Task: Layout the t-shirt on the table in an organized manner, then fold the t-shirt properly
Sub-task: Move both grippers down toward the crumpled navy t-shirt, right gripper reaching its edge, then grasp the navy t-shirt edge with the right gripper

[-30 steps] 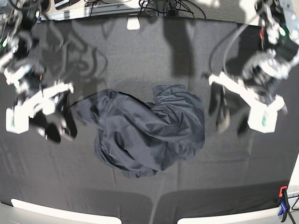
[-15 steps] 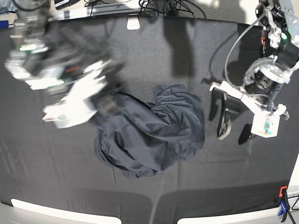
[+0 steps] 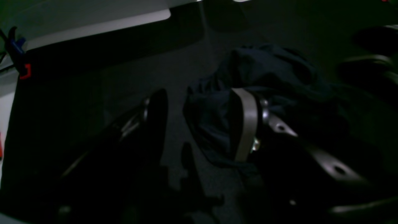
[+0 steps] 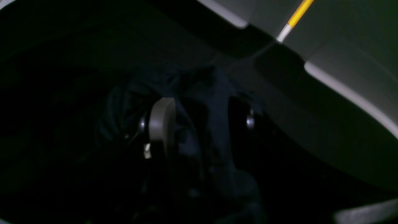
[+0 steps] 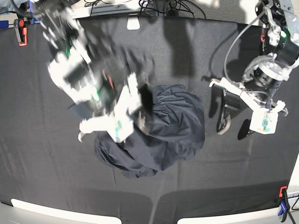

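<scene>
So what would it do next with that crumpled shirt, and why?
Probably close the right gripper on the fabric and lift it. The t-shirt lies bunched in a heap on the table, and the right wrist view shows the jaws open with a ridge of cloth between them. The left gripper hangs open beside the heap.

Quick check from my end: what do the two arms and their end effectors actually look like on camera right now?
Both arms are black and silver-grey with white housings near the wrist. The left end effector has dark fingers, one with a pale grey pad, a white block with a small green marking, and black cables looping above it. The right end effector is motion-blurred: white shell, green and red specks, dark fingers.
</scene>
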{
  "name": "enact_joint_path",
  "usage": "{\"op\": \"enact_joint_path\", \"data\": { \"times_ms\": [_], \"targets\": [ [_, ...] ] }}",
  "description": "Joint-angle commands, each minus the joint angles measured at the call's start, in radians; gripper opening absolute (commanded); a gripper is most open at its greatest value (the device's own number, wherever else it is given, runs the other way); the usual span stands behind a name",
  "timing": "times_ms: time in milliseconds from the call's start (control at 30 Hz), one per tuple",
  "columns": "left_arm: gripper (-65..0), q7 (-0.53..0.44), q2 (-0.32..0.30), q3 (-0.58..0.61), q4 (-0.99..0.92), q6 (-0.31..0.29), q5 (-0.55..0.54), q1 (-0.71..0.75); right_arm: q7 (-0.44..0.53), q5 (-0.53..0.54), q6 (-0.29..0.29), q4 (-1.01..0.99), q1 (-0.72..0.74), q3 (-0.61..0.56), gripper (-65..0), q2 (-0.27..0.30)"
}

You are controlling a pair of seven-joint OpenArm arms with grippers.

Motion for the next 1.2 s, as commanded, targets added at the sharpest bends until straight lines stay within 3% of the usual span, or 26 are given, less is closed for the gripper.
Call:
{"op": "enact_joint_path", "data": {
  "times_ms": [0,200,433,700,900,1167],
  "targets": [
    [-35.8,-0.027,-0.003,-0.001,0.019,0.002,-0.006,-0.007,0.004,-0.005,-0.007,-0.017,0.021,0.004,-37.9,-0.015],
    [-35.8,-0.027,-0.004,-0.001,0.019,0.002,-0.006,0.009,-0.163,-0.078,-0.007,-0.163,0.019,0.004,-37.9,-0.064],
    [-35.8,-0.027,-0.004,-0.001,0.019,0.002,-0.006,0.023,-0.167,-0.146,-0.006,-0.168,-0.039,0.035,-37.9,-0.052],
    [-35.8,-0.024,-0.003,-0.001,0.019,0.002,-0.006,0.042,-0.144,-0.146,-0.001,-0.168,-0.098,0.23,-37.9,-0.052],
    [-35.8,-0.024,-0.003,-0.001,0.019,0.002,-0.006,0.042,-0.176,0.028,0.154,-0.168,-0.103,0.285,-37.9,-0.053],
    [-35.8,-0.024,-0.003,-0.001,0.019,0.002,-0.006,0.042,-0.198,0.035,0.155,-0.17,-0.103,0.283,-37.9,-0.053]
  ]
}}
